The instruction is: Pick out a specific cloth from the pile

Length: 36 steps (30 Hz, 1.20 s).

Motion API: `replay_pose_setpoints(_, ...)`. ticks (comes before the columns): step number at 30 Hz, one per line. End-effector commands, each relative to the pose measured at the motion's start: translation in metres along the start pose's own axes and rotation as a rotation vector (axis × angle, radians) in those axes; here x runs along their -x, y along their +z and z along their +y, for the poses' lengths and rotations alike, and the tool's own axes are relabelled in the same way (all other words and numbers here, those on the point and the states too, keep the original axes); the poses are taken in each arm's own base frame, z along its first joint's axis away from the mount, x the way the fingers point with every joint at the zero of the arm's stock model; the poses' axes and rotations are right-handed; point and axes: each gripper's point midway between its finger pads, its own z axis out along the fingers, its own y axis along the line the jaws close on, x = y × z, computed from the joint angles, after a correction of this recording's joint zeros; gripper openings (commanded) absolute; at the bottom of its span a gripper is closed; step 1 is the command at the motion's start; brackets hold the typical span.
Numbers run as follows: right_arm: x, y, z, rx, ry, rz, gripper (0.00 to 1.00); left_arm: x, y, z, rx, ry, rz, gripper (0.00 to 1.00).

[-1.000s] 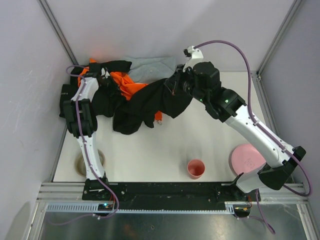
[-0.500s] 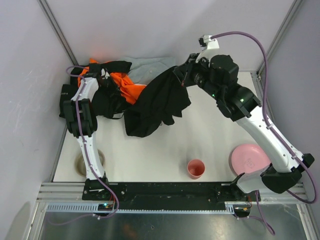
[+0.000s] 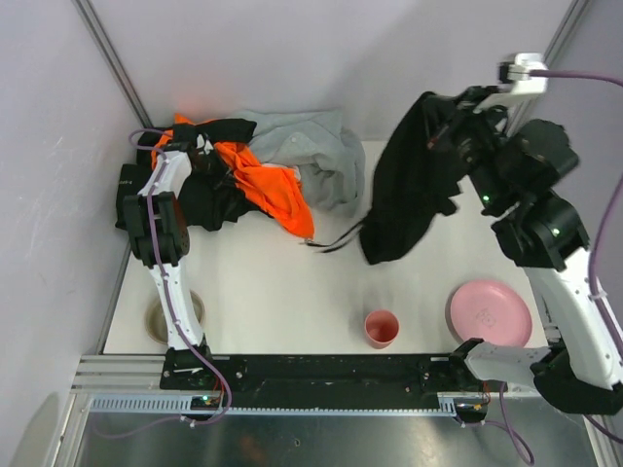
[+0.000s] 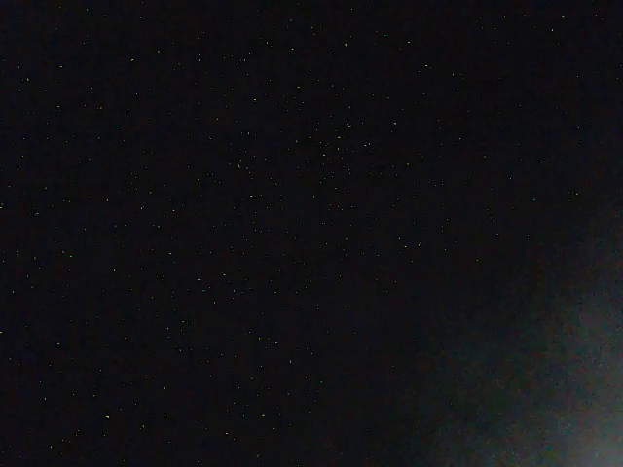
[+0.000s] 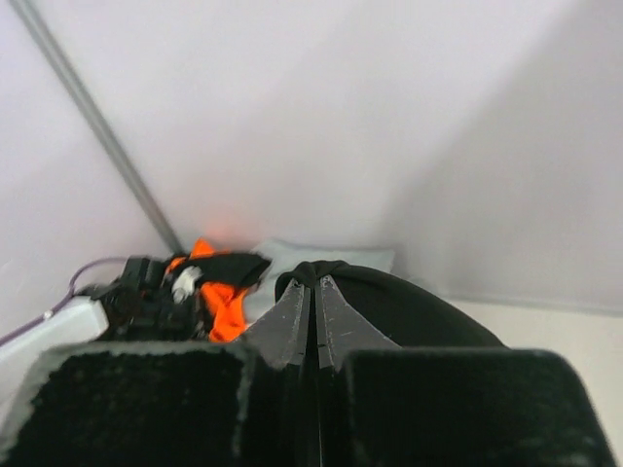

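Your R gripper [image 5: 313, 292] pinched the black cloth [image 3: 399, 195] by a top fold, L gripper [image 3: 190, 146] sat closed in the pile [image 3: 268, 185]; cloth looked light, floppy, so grip bunched fabric.

- I see a pink cup [image 3: 381, 328] upright on the white table [image 3: 273, 292], close to its near edge.
- A pink plate [image 3: 490, 313] lies right of it, apart.
- A tan round dish [image 3: 155, 321] sits near left, partly hidden.
- Pale walls [image 3: 292, 58] stand behind.
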Motion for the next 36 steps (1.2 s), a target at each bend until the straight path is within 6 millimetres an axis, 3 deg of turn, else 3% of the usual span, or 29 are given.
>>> replay_pose_setpoints(1, 0.090, -0.040, -0.033, -0.147, -0.030, -0.289, 0.00, 0.004, 0.005, 0.039, 0.084, -0.033, 0.008, 0.11)
replay_pose_setpoints(7, 0.124, -0.076, -0.063, -0.286, -0.057, -0.425, 0.00, 0.003, 0.005, 0.039, 0.083, -0.034, 0.010, 0.11)
replay_pose_setpoints(15, 0.127, -0.085, -0.077, -0.355, -0.094, -0.445, 0.00, 0.003, 0.005, 0.039, 0.079, -0.028, 0.012, 0.12)
replay_pose_setpoints(23, 0.122, -0.074, -0.088, -0.415, -0.152, -0.432, 0.00, 0.003, 0.005, 0.038, 0.076, -0.023, 0.013, 0.13)
replay_pose_setpoints(28, 0.113, -0.056, -0.101, -0.450, -0.183, -0.406, 0.00, 0.003, 0.005, 0.038, 0.076, -0.020, 0.013, 0.14)
replay_pose_setpoints(36, 0.079, -0.018, -0.145, -0.492, -0.153, -0.295, 0.00, 0.003, 0.005, 0.038, 0.076, -0.015, 0.012, 0.14)
